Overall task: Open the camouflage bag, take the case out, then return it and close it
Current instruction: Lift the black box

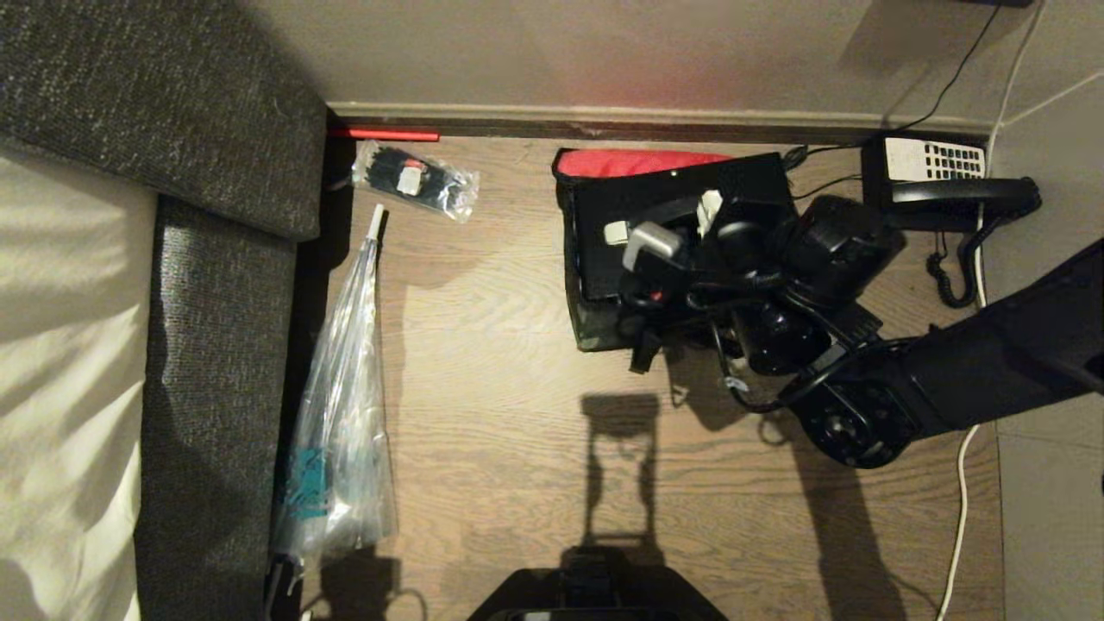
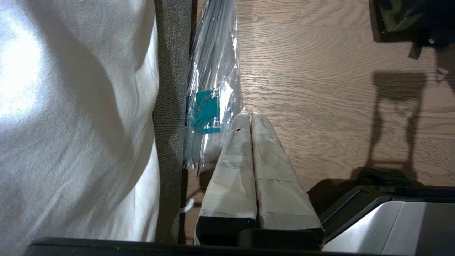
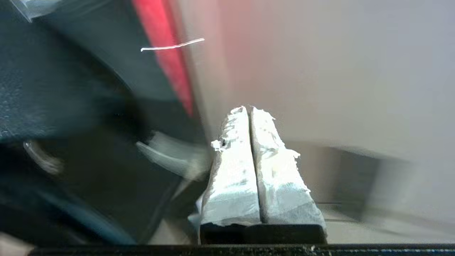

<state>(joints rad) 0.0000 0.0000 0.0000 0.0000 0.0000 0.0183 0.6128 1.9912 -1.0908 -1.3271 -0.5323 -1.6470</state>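
Camouflage bag (image 1: 595, 332) open on floor by wall, flat black case (image 1: 638, 207) held tilted over it by the right gripper

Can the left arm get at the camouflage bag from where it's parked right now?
Probably not. The left gripper hangs shut beside the sofa and plastic sleeve, with bare floor between it and the camouflage bag; the right arm already covers it.

You're getting dim, warm light, with hard shadows stretching over the floor (image 1: 517, 362). Motion blur is smearing your right wrist view.
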